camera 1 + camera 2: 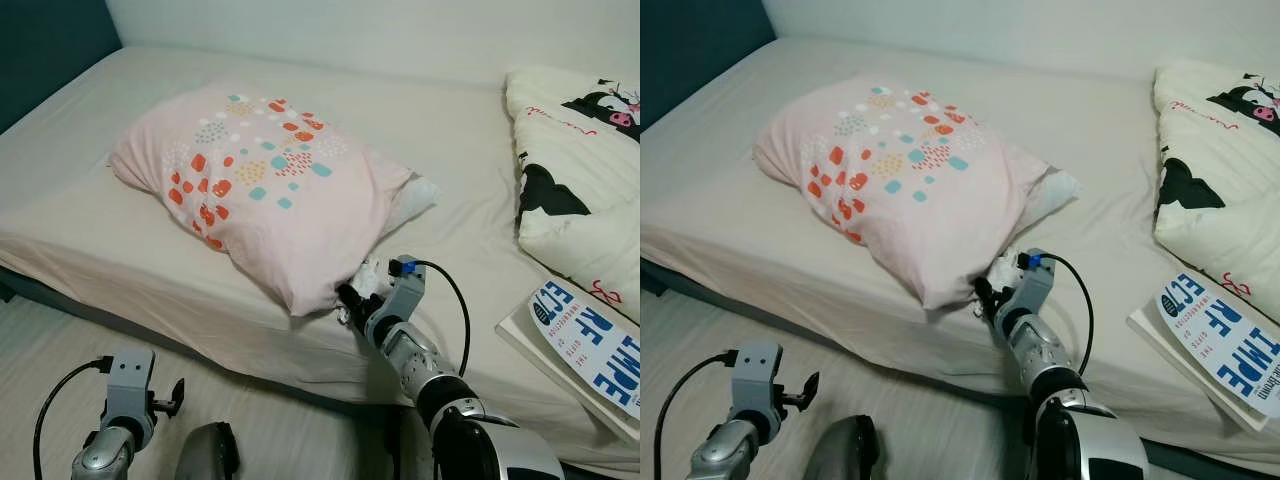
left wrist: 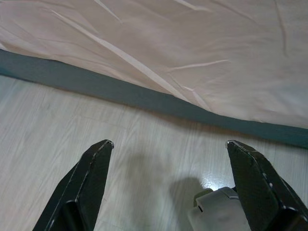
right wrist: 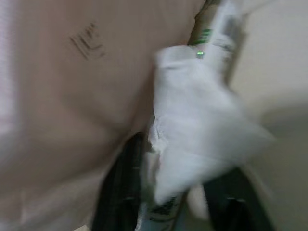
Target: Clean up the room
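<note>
**Crumpled wrapper being pinched at the pillow's corner**

Nearest the head camera, the right arm is reaching from the lower edge of the view up onto the bed point(image 1: 90, 215), and the right gripper point(image 1: 352, 303) is sitting at the mattress edge, right against the near corner of the pink pillow point(image 1: 262, 180). Its black fingers point(image 3: 120, 192) are closing on a piece of crumpled white litter point(image 3: 192, 125), which seems to be a wrapper or tissue with some green print; the wrist picture is blurring, so what exactly it is cannot be told. The litter is lying on the sheet, touching the pillow's corner and partly tucked against it.

Down over the floor point(image 2: 57, 139), the left gripper point(image 2: 168, 159) is hanging idle beside the bed frame, its fingers spread wide and holding nothing.

Farther to the right, a cream printed duvet point(image 1: 575, 150) is lying bunched on the bed, and a book point(image 1: 590, 350) is resting near the mattress edge below it.

By my reading, the pick-up of the litter is the step in hand. Next, the right gripper is likely needing to lift the scrap clear without dragging the pillowcase along, then carry it away to a bin; book and bedding are waiting.
</note>
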Robot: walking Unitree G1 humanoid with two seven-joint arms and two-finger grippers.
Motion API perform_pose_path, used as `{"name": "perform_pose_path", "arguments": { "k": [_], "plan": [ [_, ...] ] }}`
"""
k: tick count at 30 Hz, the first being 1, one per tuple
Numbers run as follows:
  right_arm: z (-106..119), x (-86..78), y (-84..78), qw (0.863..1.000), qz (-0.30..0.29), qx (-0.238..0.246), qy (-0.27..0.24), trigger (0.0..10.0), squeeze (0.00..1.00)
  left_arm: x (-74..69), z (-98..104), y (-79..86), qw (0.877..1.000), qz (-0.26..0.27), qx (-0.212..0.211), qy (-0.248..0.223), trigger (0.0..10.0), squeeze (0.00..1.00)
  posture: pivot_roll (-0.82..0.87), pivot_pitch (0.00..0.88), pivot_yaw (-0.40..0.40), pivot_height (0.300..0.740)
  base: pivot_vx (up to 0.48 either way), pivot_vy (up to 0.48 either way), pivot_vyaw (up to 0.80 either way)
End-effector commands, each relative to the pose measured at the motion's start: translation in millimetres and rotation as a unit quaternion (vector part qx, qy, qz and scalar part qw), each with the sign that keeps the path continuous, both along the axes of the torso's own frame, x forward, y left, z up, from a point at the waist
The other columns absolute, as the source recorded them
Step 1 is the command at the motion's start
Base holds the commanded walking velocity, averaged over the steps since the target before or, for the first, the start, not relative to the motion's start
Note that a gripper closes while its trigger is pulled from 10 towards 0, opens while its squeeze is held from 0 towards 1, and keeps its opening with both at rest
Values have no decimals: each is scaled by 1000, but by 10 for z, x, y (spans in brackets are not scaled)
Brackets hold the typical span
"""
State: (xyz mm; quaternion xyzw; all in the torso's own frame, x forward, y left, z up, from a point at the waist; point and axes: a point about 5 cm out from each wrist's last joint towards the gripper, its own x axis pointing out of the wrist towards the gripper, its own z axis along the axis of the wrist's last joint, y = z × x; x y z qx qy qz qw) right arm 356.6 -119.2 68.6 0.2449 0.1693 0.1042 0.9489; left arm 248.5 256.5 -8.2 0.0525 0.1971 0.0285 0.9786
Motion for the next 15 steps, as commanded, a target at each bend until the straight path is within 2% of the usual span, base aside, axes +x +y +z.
{"name": "perform_pose_path", "arguments": {
  "k": [1, 9, 11, 13, 14, 15],
  "plan": [
    [-81, -41, 1, 1000, -4, -9, 23, 0, 0, -20, -27, -21, 1000, -1, -1, 6, 10000, 0, 165, 186, 10, 469, 0, 0, 0],
    [-117, -62, -191, 998, -46, -22, 23, 0, 0, 14, -30, -68, 1000, -3, -3, 9, 10000, 0, 152, 162, 3, 469, 0, 0, 0],
    [-128, -78, -402, 995, -94, -36, 21, 0, 0, 32, -30, -87, 1000, -2, -5, 11, 10000, 0, 144, 148, -1, 469, 0, 0, 0],
    [-153, -128, -693, 984, -167, -64, 28, 0, 0, 49, -26, -101, 1000, 0, -8, 11, 10000, 0, 129, 137, -2, 469, 0, 0, 0],
    [-153, -128, -693, 984, -167, -64, 28, 0, 0, 49, -26, -101, 1000, 0, -8, 11, 10000, 0, 129, 137, -2, 469, 0, 0, 0],
    [-163, -152, -790, 978, -191, -74, 32, 0, 0, 57, -24, -107, 1000, 0, -9, 11, 10000, 0, 129, 137, -2, 469, 0, 0, 0]
  ]
}}
